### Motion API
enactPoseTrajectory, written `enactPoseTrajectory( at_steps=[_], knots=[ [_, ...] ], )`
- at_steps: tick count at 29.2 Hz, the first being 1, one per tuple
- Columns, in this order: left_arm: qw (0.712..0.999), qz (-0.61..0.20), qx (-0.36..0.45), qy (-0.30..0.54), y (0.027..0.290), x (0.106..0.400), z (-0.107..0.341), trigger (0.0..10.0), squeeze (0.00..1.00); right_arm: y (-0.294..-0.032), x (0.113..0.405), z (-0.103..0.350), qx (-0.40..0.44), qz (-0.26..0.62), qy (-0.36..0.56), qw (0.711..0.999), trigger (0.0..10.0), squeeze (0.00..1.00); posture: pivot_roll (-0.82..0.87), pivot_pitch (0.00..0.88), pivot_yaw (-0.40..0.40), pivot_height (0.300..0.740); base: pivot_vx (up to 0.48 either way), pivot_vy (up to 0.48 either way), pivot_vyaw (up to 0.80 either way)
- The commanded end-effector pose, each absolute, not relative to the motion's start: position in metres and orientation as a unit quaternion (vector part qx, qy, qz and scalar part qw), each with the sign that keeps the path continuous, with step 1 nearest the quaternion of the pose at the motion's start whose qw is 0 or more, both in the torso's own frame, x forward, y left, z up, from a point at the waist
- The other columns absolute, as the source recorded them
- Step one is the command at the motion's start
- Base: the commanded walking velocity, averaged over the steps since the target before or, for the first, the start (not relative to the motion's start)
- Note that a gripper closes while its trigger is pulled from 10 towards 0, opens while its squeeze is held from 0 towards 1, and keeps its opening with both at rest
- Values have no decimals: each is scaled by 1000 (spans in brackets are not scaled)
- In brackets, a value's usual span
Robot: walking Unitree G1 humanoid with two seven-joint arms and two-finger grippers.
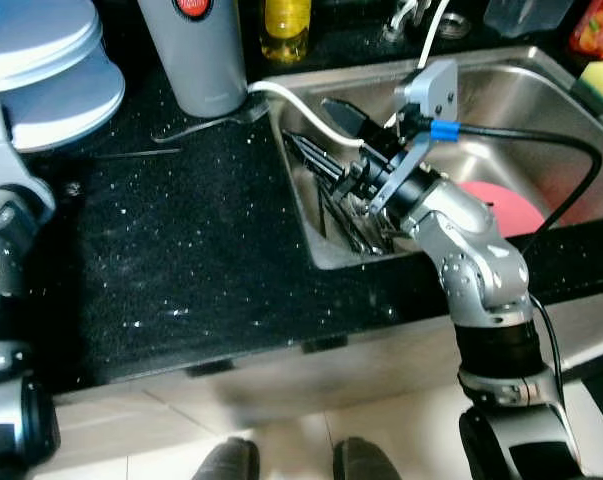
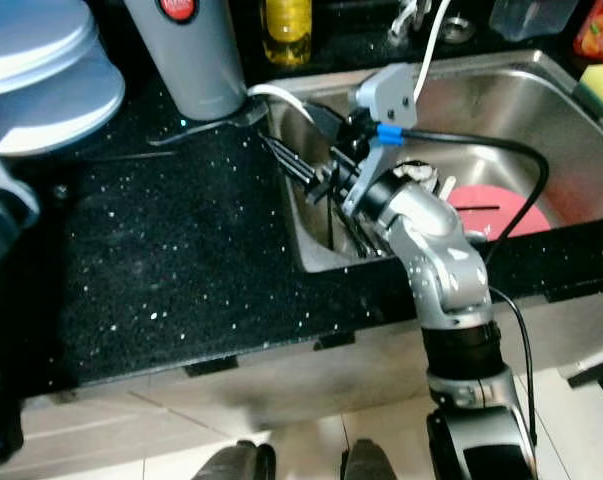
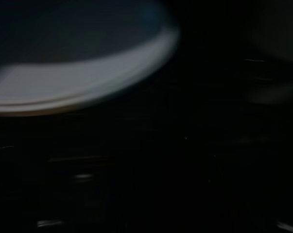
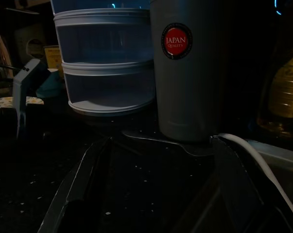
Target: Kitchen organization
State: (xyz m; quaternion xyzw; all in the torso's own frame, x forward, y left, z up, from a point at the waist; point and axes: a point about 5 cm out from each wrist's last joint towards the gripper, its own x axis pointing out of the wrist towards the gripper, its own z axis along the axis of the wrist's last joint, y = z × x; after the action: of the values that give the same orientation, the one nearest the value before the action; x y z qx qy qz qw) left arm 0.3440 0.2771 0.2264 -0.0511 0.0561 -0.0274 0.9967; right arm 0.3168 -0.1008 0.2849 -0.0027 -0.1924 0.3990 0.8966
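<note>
My right gripper (image 1: 326, 140) reaches over the left end of the steel sink (image 1: 541, 90), just above a heap of dark cutlery (image 1: 346, 215) lying against the sink's left wall. In the right wrist view its two black fingers (image 4: 83, 179) stand apart, so the gripper (image 4: 161, 143) is open with nothing between them. It faces a grey tumbler (image 4: 185, 73) with a red label. A fork (image 1: 196, 128) lies on the black counter at the tumbler's foot. My left arm (image 1: 6, 220) is moving at the left edge.
Stacked pale containers (image 1: 41, 60) stand at the counter's back left. A yellow bottle (image 1: 286, 25) stands behind the sink, and a white hose (image 1: 301, 100) runs over its rim. A pink plate (image 1: 501, 205) lies in the basin. The black counter (image 1: 181, 260) stretches to the left.
</note>
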Motion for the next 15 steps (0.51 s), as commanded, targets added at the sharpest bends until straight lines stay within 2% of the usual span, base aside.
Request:
enactPoseTrajectory(
  at_steps=[1, 2, 4, 5, 9, 11, 13, 15],
  knots=[
    [987, -67, -76, 127, 262, 342, 195, 10000, 0, -100, 317, 286, 0, 401, -196, 895, 10000, 0, -18, 145, 44, 740, 0, 0, 0],
    [987, -67, -76, 127, 262, 342, 195, 10000, 0, -100, 317, 286, 0, 401, -196, 895, 10000, 0, -18, 145, 44, 740, 0, 0, 0],
    [981, -122, -78, 126, 240, 340, 195, 10000, 0, -100, 317, 286, 0, 402, -197, 894, 10000, 0, -17, 144, 45, 740, 0, 0, 0],
    [981, -122, -78, 126, 240, 340, 195, 10000, 0, -100, 317, 286, 0, 402, -197, 894, 10000, 0, -17, 144, 45, 740, 0, 0, 0],
    [962, -228, -100, 114, 180, 335, 201, 10000, 0, -100, 318, 286, 1, 401, -198, 894, 10000, 0, -18, 143, 44, 740, 0, 0, 0],
    [958, -245, -103, 110, 171, 333, 202, 10000, 0, -100, 318, 286, 1, 401, -198, 894, 10000, 0, -18, 143, 44, 740, 0, 0, 0],
    [947, -285, -117, 89, 147, 331, 212, 10000, 0, -99, 318, 287, 1, 402, -199, 894, 10000, 0, -23, 142, 46, 740, 0, 0, 0],
    [945, -295, -125, 68, 136, 333, 221, 10000, 0, -98, 317, 287, 1, 403, -200, 893, 10000, 0, -25, 140, 48, 740, 0, 0, 0]
  ],
)
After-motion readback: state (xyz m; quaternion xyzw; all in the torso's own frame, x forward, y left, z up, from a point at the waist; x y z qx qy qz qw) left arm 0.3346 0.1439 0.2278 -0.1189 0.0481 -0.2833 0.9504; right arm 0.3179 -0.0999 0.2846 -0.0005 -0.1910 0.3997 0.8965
